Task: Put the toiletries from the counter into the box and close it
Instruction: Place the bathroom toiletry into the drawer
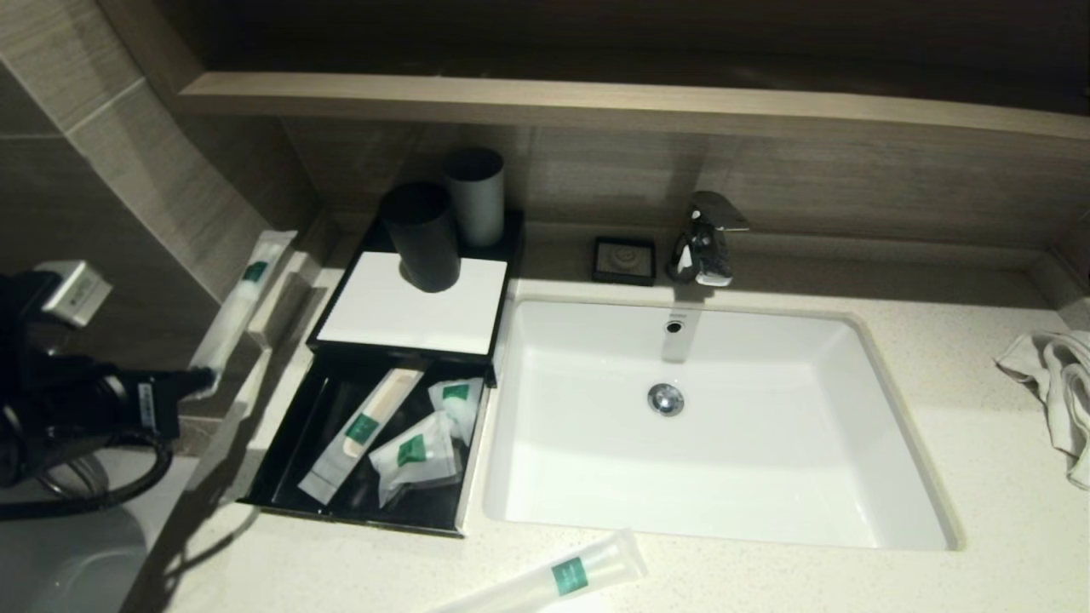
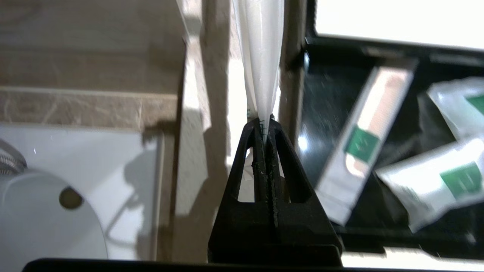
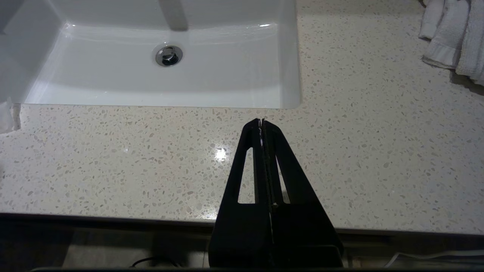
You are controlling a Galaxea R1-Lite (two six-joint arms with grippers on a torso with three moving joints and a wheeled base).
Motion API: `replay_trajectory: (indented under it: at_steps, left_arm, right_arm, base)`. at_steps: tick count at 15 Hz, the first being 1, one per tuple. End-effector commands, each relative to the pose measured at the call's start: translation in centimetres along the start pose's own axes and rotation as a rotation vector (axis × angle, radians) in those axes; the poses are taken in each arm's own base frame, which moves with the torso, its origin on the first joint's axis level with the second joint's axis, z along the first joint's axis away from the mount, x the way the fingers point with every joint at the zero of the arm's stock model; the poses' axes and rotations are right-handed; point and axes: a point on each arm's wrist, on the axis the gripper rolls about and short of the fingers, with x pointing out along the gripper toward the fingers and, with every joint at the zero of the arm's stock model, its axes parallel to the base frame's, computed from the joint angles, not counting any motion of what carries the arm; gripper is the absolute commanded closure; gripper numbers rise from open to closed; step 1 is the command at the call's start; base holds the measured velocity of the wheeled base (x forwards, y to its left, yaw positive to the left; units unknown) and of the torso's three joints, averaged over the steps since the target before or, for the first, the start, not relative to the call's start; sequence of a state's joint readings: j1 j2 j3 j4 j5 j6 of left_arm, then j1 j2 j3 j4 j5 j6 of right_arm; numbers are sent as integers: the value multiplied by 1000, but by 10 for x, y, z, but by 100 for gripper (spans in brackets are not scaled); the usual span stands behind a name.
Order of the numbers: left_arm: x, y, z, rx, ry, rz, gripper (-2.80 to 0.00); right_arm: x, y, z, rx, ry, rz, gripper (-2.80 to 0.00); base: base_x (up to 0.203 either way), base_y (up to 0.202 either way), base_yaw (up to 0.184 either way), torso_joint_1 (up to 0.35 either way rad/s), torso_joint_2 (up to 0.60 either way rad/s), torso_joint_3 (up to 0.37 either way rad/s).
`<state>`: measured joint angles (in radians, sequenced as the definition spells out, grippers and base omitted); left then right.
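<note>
Left wrist view: long slim clear-plastic tube packet pinched by one end in left gripper fingers, left of shallow black drawer, liable to slip free or snag the drawer's rim.

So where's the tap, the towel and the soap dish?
tap [image 1: 705, 238], head view, on its shiny body.
towel [image 1: 1060, 383], head view, on its folds.
soap dish [image 1: 624, 259], head view, on its middle.

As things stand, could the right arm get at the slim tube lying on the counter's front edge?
Probably yes: the right gripper hangs shut and empty over bare counter, with nothing between it and the tube.
</note>
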<state>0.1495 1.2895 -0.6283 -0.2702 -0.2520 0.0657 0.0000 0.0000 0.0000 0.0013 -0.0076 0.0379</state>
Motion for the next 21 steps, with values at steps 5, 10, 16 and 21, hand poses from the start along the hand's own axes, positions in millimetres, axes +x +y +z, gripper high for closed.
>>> replay_trajectory:
  at_steps: [5,10,16,21]
  left_arm:
    - [-31,-14,1,-20,134,-50,0]
    - [-47,-29,3,-17,252,-123,0]
    - [-61,-32,5,-35,290,-128,0]
    - [-68,-33,-1,-46,346,-129,0]
  right_arm:
    - [0,0,0,0,2,0,0]
    - [0,0,0,0,1,0,0]
    - [0,0,0,0,0,0,0]
    - [0,0,0,0,2,0,0]
  base:
    - [0,0,0,0,0,0]
    - [0,0,0,0,0,0]
    - [0,0,0,0,0,0]
    - [0,0,0,0,0,0]
